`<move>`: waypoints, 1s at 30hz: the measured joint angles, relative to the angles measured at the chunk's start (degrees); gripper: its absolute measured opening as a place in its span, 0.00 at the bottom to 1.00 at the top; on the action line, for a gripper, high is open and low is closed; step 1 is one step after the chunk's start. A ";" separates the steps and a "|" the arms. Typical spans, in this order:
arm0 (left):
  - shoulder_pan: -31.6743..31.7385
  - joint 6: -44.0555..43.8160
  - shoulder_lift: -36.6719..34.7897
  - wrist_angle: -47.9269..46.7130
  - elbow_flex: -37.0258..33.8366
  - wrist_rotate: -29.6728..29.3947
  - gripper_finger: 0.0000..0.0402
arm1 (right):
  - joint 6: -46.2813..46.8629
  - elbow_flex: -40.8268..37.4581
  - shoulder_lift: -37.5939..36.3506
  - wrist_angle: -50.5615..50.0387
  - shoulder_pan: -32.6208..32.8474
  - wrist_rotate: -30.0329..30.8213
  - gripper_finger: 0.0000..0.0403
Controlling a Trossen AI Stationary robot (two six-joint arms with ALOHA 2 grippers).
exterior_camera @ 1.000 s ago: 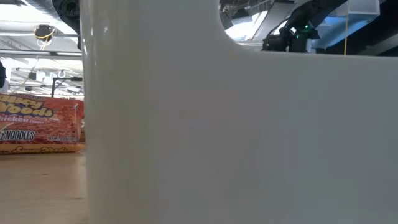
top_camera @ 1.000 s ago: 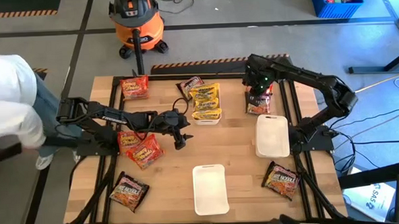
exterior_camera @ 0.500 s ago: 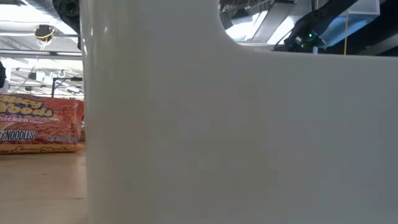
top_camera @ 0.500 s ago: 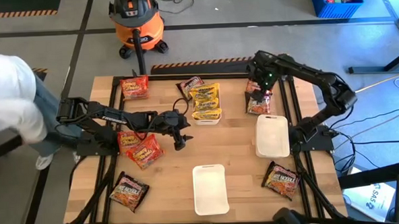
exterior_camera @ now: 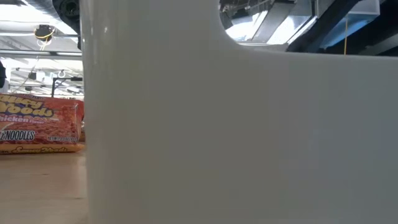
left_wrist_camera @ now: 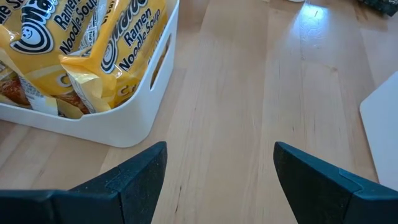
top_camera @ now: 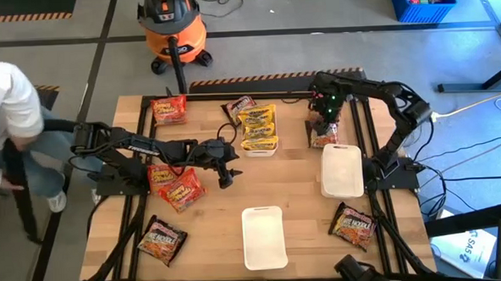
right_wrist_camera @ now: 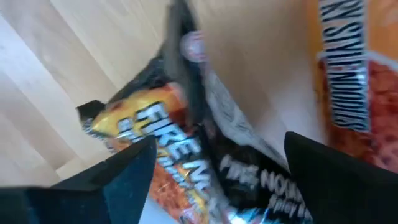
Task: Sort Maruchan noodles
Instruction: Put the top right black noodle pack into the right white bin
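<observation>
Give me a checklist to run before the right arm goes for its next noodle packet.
1. Right tool open, holding nothing: ok.
2. Dark packet lying below the right tool, free of its fingers: ok.
3. Left tool open, empty, parked over bare wood beside the tray of yellow packets: ok.
4. White tray near the right arm empty: ok.
5. Person at the table's left edge, clear of the right arm: ok.
6. Low view usable: not ok, blocked by a white tray wall.

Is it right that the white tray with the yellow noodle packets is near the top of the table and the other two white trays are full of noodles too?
Not quite. In the high view the tray of yellow packets sits near the far edge, but the other two white trays are empty.
</observation>
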 joint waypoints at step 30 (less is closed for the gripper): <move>0.00 0.59 0.00 0.00 -0.02 -0.24 0.72 | -5.40 1.95 5.79 -1.28 0.02 -16.60 0.18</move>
